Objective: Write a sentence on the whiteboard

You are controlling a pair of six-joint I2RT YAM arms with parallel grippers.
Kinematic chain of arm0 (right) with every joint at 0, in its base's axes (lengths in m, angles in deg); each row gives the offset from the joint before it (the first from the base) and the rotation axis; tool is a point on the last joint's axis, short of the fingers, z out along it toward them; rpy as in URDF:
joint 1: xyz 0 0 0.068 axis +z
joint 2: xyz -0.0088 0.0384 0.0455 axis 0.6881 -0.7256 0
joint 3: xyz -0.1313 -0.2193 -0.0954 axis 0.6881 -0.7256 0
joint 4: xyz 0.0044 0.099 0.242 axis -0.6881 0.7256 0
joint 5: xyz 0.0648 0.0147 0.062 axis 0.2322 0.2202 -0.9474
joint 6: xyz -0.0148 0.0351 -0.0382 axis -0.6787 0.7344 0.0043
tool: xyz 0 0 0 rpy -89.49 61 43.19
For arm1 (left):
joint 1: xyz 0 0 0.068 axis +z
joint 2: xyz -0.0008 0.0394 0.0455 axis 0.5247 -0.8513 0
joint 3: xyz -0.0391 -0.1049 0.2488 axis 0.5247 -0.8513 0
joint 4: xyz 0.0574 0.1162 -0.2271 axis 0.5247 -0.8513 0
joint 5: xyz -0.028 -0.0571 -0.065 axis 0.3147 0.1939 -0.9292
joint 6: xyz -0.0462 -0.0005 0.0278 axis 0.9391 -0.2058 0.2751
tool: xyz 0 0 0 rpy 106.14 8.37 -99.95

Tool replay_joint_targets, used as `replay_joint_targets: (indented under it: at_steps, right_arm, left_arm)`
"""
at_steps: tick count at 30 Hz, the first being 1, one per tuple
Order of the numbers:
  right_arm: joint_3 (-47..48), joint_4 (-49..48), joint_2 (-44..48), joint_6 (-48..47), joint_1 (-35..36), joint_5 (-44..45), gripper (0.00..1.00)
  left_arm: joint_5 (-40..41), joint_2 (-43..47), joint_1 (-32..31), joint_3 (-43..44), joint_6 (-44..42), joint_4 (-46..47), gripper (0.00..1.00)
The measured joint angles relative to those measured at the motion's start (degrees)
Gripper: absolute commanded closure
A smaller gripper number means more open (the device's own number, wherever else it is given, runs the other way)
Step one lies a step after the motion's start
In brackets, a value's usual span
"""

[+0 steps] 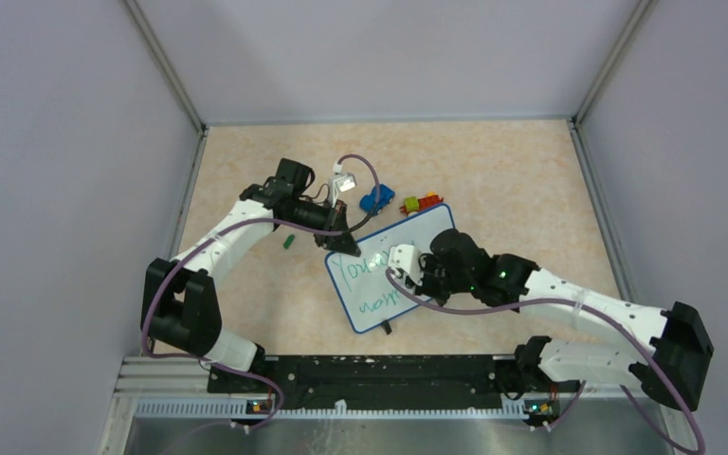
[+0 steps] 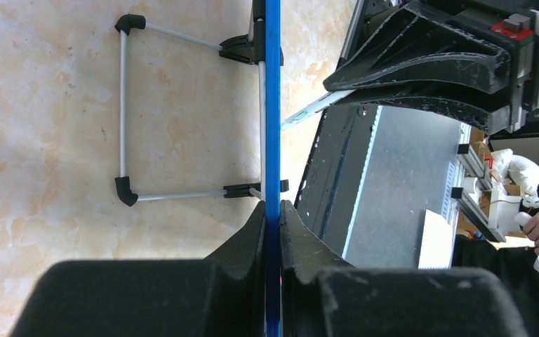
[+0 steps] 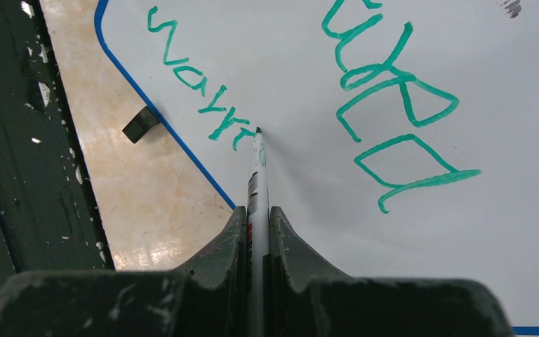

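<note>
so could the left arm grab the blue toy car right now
Probably not: the left gripper is shut on the rim of the whiteboard, so its jaws are taken. The blue toy car itself lies close by, the left arm's cable over it.

White-shelled arms (image 1: 616,318) with black joints, looping purple cables (image 1: 455,310), and black wedge-fingered hands (image 3: 256,217).

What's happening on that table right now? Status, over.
Left fingers clamp board edge. Right fingers hold marker, tip at second green line. Toys beyond board, not in the way.
</note>
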Motion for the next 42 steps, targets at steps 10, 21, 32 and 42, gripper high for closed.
replay_joint_targets:
  at_steps: [10, 21, 32, 42]
  right_arm:
    - [0.0, -0.5, -1.3, 0.1, 0.0, 0.7, 1.00]
    - [0.0, 0.7, 2.6, 0.1, -0.4, -0.6, 1.00]
    - [-1.9, 1.5, 2.8, 0.0, -0.5, 0.1, 1.00]
    - [-2.0, 0.4, 1.8, 0.1, -0.5, 3.1, 1.00]
  left_arm:
    - [0.0, 0.0, 0.0, 0.0, 0.0, 0.0, 1.00]
    - [0.0, 0.0, 0.0, 0.0, 0.1, 0.0, 1.00]
    - [-0.2, 0.0, 0.0, 0.0, 0.2, 0.0, 1.00]
    - [-0.2, 0.0, 0.0, 0.0, 0.2, 0.1, 1.00]
